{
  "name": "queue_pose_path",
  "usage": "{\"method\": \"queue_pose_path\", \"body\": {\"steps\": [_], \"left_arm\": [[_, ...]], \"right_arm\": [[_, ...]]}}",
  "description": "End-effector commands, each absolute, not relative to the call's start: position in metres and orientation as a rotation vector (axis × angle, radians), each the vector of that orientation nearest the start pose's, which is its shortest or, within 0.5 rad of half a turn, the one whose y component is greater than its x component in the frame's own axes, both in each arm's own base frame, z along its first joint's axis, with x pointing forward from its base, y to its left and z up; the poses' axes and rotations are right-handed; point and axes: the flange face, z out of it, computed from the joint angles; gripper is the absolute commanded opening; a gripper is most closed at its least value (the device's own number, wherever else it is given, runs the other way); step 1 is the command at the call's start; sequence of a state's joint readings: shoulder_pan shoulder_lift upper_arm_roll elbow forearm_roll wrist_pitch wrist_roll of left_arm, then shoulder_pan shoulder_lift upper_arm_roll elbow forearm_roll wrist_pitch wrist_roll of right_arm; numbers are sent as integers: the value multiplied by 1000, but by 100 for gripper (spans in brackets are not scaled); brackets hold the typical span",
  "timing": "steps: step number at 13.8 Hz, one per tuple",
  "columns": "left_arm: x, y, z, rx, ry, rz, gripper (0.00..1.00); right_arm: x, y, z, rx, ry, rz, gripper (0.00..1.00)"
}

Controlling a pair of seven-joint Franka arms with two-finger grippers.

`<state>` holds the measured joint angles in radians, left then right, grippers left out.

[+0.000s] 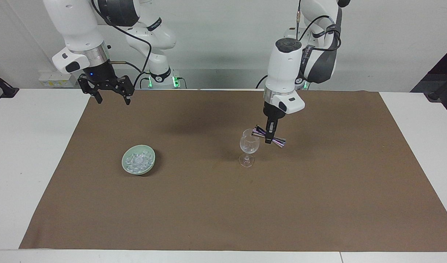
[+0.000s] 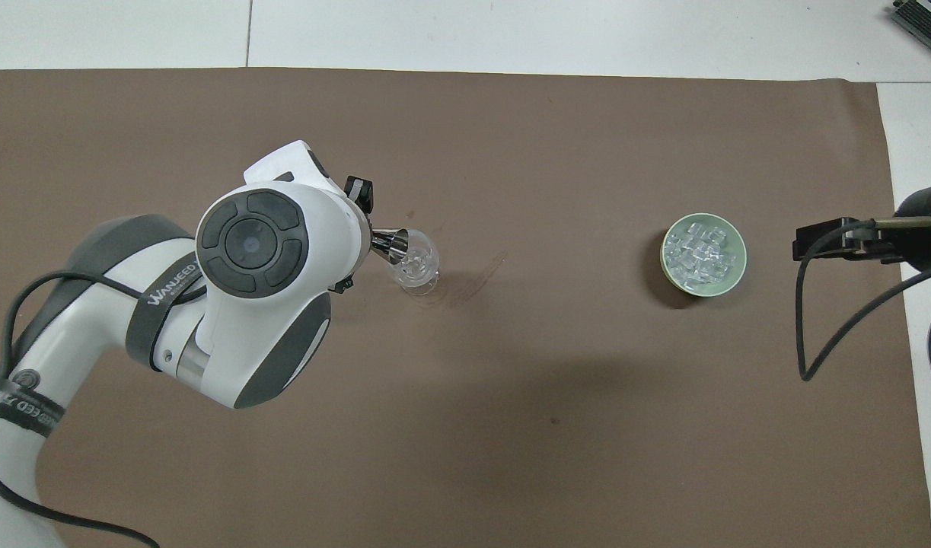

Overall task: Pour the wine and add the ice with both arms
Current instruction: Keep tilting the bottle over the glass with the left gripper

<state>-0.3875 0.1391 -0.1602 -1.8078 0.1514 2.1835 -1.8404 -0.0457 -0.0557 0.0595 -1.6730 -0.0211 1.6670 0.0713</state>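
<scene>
Jigger tipped at the rim of the glass, and there's little margin.

The left gripper [image 1: 269, 136], fingers clamped on a shiny double-cone metal jigger [image 1: 269, 136], hangs over the stemmed clear wine glass [image 1: 249, 147] mid-mat; a nudge could topple it. The clear ice cubes [image 1: 138, 160] sit in a pale green bowl [image 1: 150, 166] toward the right arm's end of the brown mat [image 1: 223, 204]. The right gripper [image 1: 111, 97] waits, fingers apart, over the mat's edge.

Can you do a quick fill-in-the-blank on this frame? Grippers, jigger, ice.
1. The left gripper is shut on the ____.
2. The jigger is tipped over the rim of the ____.
3. The ice lies heaped in the pale green ____.
4. The right gripper, waiting over the mat's edge, is ____.

Missing words: jigger; wine glass; bowl; open
</scene>
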Motion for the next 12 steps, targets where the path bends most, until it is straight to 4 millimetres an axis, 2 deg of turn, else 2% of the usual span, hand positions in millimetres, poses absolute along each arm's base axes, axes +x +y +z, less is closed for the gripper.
{"method": "queue_pose_path", "body": {"steps": [1,9,12], "left_arm": [[536,-320,501,-2677,-1870,-384,0],[531,-332,503,-2696,-1813,-427,0],[527,-338,503,-2706,-1727,-520,0]], "right_arm": [[548,4,617,-3157,64,-83,100],[548,4,617,-3157,64,-83,100],[548,4,617,-3157,64,-83,100]]}}
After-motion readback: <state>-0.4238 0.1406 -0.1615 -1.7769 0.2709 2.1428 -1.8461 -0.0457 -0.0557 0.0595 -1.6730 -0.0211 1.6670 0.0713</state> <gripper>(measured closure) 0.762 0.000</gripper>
